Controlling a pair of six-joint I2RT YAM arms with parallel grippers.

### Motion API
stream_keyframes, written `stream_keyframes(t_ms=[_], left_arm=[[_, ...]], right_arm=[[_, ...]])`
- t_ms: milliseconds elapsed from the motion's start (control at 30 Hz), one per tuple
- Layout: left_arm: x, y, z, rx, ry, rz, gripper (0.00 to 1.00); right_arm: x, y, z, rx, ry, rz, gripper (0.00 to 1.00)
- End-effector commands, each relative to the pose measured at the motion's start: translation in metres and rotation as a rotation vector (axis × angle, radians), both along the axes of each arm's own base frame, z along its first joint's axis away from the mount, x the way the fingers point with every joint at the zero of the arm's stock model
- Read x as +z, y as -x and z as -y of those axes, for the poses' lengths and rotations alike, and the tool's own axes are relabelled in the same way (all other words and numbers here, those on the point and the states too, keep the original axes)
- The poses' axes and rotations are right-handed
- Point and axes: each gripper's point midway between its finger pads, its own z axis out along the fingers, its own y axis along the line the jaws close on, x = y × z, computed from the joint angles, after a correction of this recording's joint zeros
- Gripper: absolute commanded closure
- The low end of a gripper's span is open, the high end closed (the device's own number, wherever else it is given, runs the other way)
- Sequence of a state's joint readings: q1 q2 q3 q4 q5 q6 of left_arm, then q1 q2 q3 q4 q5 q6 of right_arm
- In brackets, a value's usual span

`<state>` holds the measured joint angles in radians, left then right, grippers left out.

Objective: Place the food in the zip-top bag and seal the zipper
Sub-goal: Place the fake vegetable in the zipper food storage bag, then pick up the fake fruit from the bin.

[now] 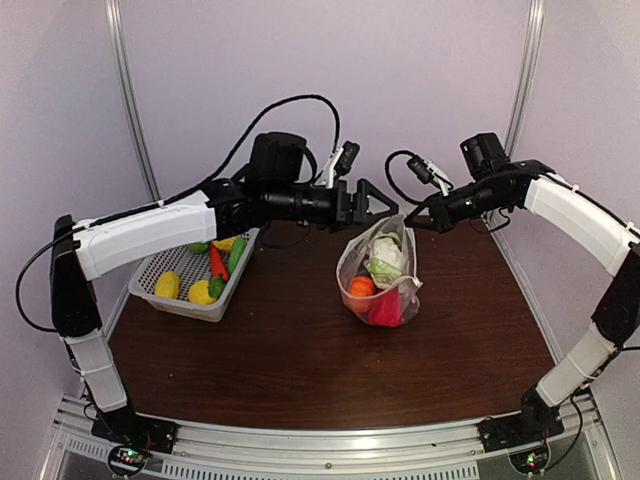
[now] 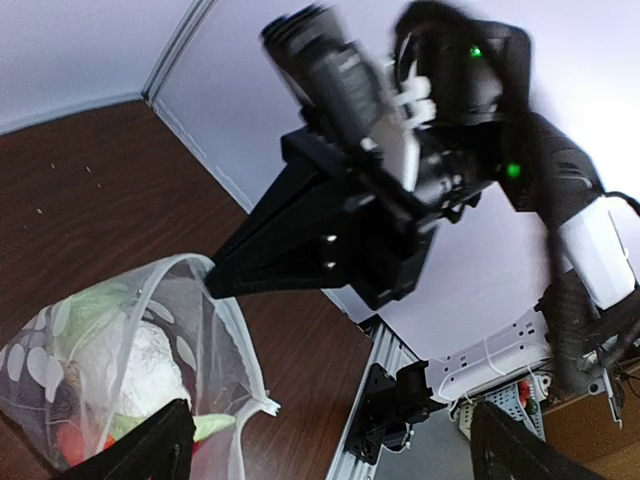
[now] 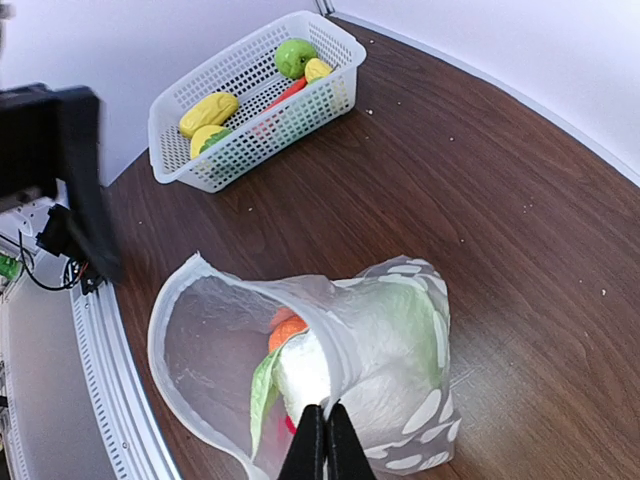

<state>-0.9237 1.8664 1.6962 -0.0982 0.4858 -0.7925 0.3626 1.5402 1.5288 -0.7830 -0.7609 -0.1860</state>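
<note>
The dotted clear zip-top bag (image 1: 380, 270) stands open at mid-table. It holds a white-green cabbage (image 1: 385, 260), an orange piece (image 1: 361, 286) and a red piece (image 1: 386, 310). My right gripper (image 1: 408, 222) is shut on the bag's rim, pinching the zipper strip (image 3: 335, 345) between its fingertips (image 3: 327, 445). My left gripper (image 1: 392, 206) is open and empty, just above the bag's mouth on its left. In the left wrist view its fingers (image 2: 140, 450) are spread wide over the bag (image 2: 130, 350). More food lies in the basket: yellow pieces (image 1: 168, 285), a carrot (image 1: 218, 262) and a green piece (image 1: 237, 252).
The white mesh basket (image 1: 180, 265) stands at the left under my left arm; it also shows in the right wrist view (image 3: 255, 100). The brown table (image 1: 300, 370) ends at a metal rail in front. Purple walls close the back and sides.
</note>
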Motion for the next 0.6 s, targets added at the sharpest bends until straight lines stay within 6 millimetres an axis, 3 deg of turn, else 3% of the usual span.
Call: stream_keyframes(t_ms=[0, 67, 133, 233, 333, 433, 567], left_arm=[[0.035, -0.003, -0.048, 0.080, -0.090, 0.181, 0.02], [0.019, -0.021, -0.082, 0.184, -0.204, 0.184, 0.02], [-0.009, -0.046, -0.130, 0.319, -0.356, 0.156, 0.06], [-0.046, -0.083, -0.220, 0.566, -0.624, 0.175, 0.12], [-0.075, -0.102, -0.298, 0.716, -0.843, 0.177, 0.11], [-0.108, -0.105, -0.345, 0.758, -0.996, 0.103, 0.09], [-0.158, -0.098, -0.373, 0.708, -1.123, -0.036, 0.05]], right_arm=[[0.014, -0.027, 0.013, -0.083, -0.019, 0.062, 1.00], [0.025, -0.033, 0.019, -0.109, -0.019, 0.094, 1.00], [0.026, -0.038, 0.023, -0.137, -0.002, 0.122, 1.00], [0.006, -0.037, 0.024, -0.156, 0.049, 0.095, 1.00], [-0.006, -0.027, 0.017, -0.101, 0.040, 0.041, 1.00], [-0.007, -0.024, 0.015, -0.100, 0.023, 0.041, 1.00], [-0.009, -0.021, 0.015, -0.095, 0.027, 0.038, 1.00]])
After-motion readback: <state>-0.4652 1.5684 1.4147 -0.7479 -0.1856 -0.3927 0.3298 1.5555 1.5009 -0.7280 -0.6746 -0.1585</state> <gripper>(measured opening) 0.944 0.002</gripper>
